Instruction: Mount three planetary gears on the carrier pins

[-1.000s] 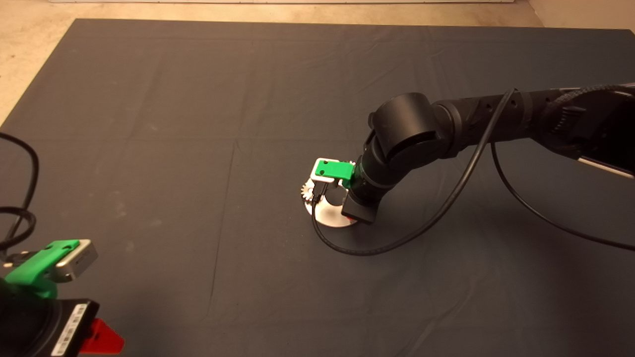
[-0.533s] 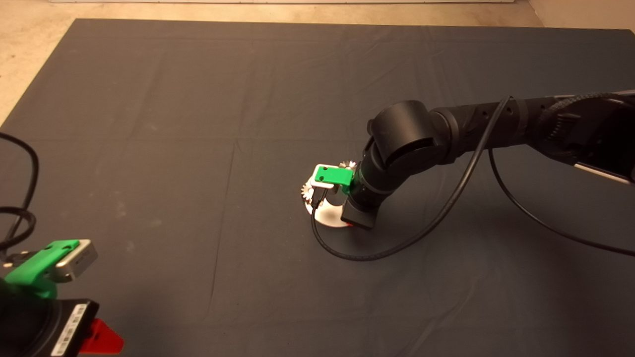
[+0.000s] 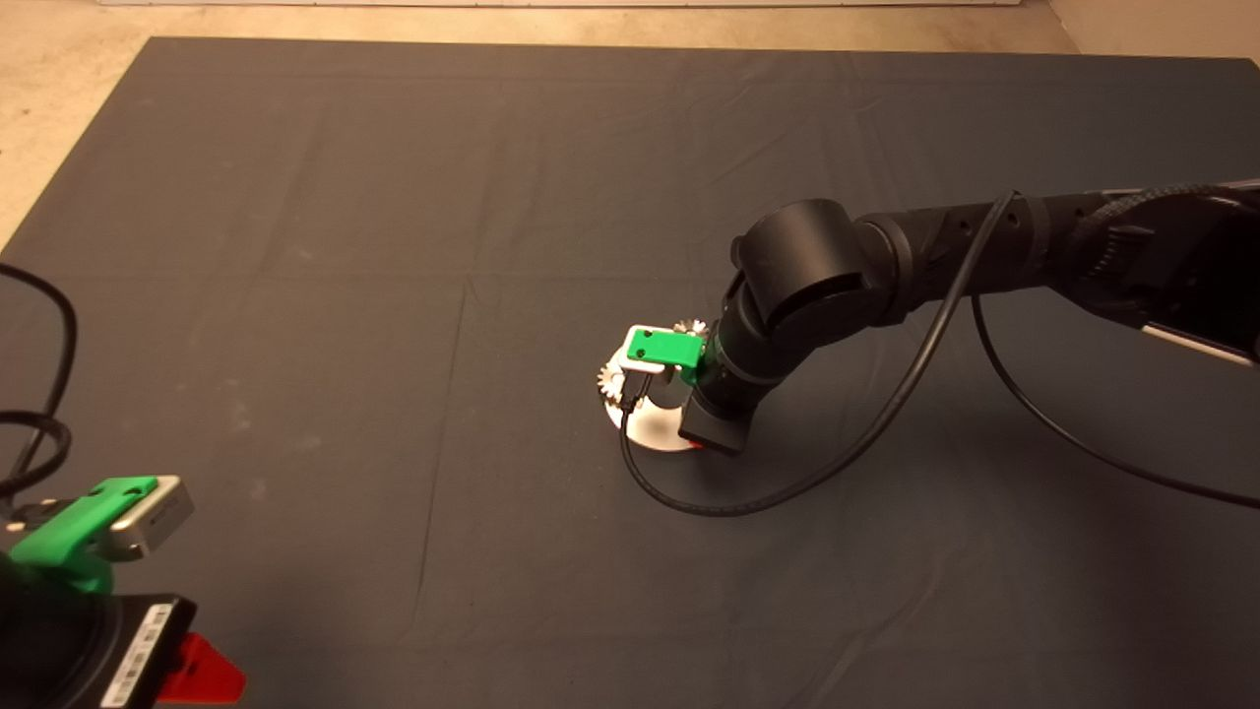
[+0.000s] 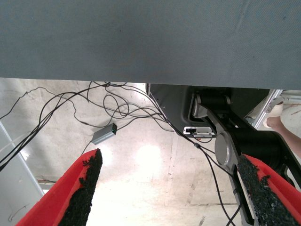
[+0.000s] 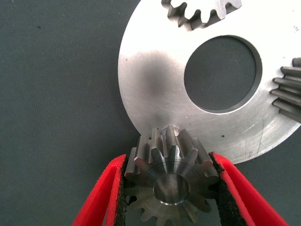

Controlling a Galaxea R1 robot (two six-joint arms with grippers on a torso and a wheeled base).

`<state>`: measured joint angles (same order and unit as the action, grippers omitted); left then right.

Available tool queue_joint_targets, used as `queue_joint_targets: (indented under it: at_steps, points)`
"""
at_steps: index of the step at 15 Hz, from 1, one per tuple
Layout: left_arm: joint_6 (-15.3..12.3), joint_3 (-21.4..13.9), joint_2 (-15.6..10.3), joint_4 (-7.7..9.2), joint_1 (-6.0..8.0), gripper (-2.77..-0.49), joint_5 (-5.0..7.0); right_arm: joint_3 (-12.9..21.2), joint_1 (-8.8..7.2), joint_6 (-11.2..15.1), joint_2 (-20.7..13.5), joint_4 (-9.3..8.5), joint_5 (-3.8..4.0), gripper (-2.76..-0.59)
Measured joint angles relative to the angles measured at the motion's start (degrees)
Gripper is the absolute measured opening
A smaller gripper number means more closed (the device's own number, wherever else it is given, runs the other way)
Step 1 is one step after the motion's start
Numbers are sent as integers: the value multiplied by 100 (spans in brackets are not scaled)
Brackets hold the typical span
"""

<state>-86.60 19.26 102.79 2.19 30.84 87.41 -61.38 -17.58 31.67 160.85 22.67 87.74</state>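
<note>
Gripping gear (image 5: 170, 186), right gripper (image 5: 168, 188)

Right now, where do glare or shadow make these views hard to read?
Head view: the right arm's shadow darkens the mat, and the arm hides the right gripper and part of the plate. Right wrist view: the plate gleams with a dull smudge, yet the held gear reads clearly. Left wrist view: a bright patch washes out the floor between the left gripper fingers.
</note>
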Motion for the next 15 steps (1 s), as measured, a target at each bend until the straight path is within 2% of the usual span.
queue_joint_targets:
  at_steps: [15]
  points:
    - [0, -2, -9, 0, 0, -122, 0, -2, 28, -6, -10, 108, 7, -228]
